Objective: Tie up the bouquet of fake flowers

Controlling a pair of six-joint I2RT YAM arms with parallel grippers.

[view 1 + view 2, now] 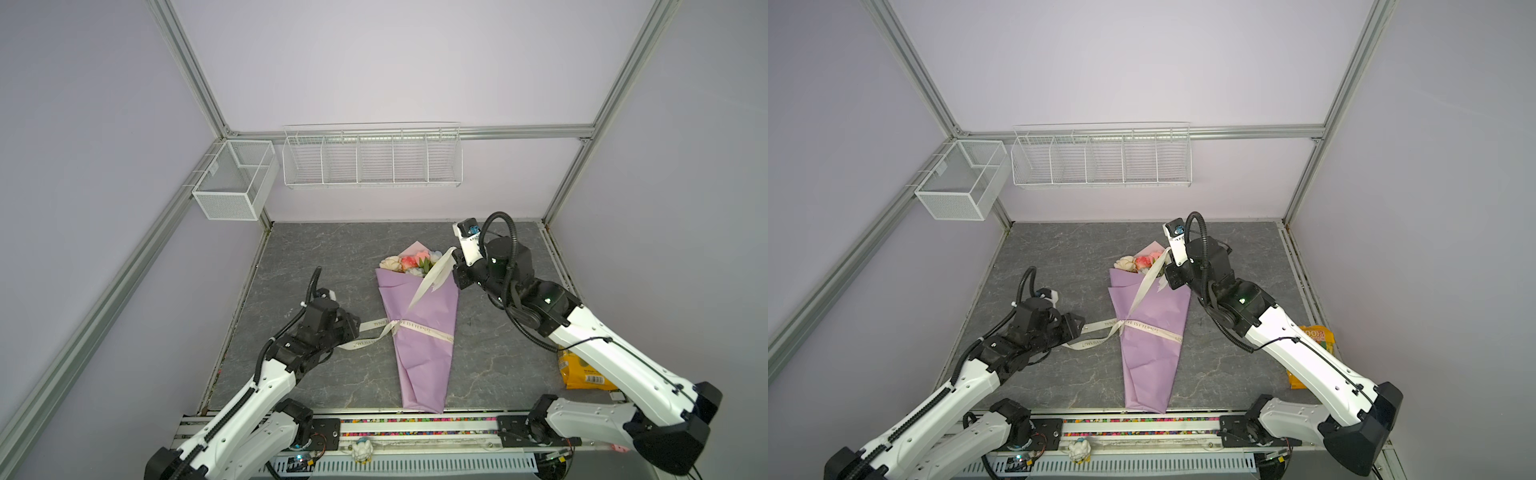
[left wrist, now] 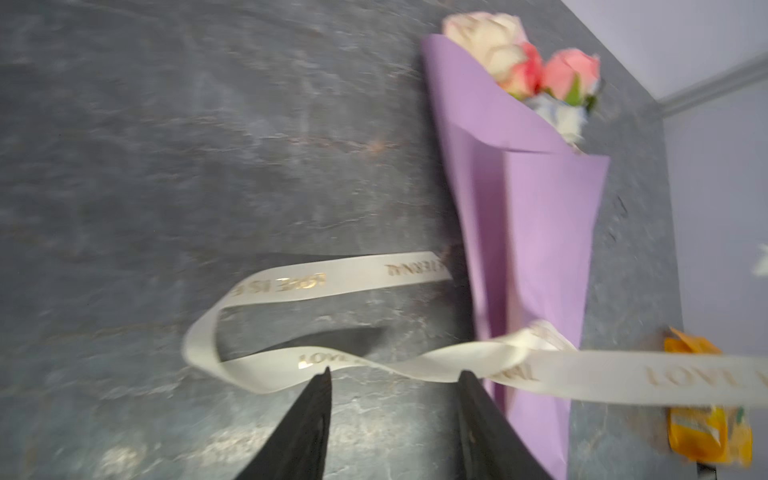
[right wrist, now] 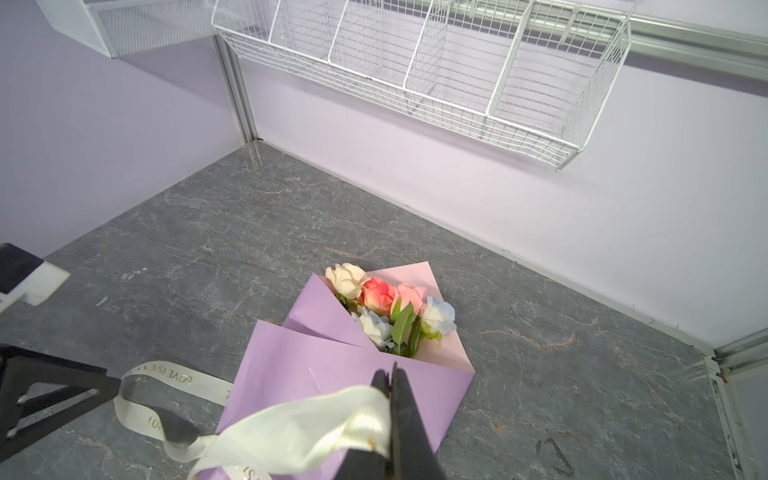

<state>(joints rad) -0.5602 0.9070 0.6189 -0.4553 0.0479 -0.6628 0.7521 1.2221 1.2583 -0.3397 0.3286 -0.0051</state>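
Observation:
The bouquet of fake flowers point(image 1: 419, 332) point(image 1: 1150, 345) lies on the grey table in lilac paper, with its cream, pink and pale blue roses point(image 3: 386, 299) pointing toward the back wall. A cream printed ribbon point(image 1: 415, 328) point(image 2: 291, 282) crosses its middle, knotted at the left edge of the paper. My right gripper point(image 1: 455, 255) point(image 3: 392, 370) is shut on one ribbon end and holds it up beside the flower heads. My left gripper point(image 1: 357, 328) point(image 2: 395, 374) stands open just left of the bouquet. The other ribbon end loops on the table just past its fingertips.
A yellow packet point(image 1: 582, 374) point(image 2: 702, 424) lies at the table's right edge, partly under my right arm. On the back wall hangs a white wire basket point(image 1: 372, 156) point(image 3: 415, 62). A white mesh box point(image 1: 232, 178) hangs at the back left corner.

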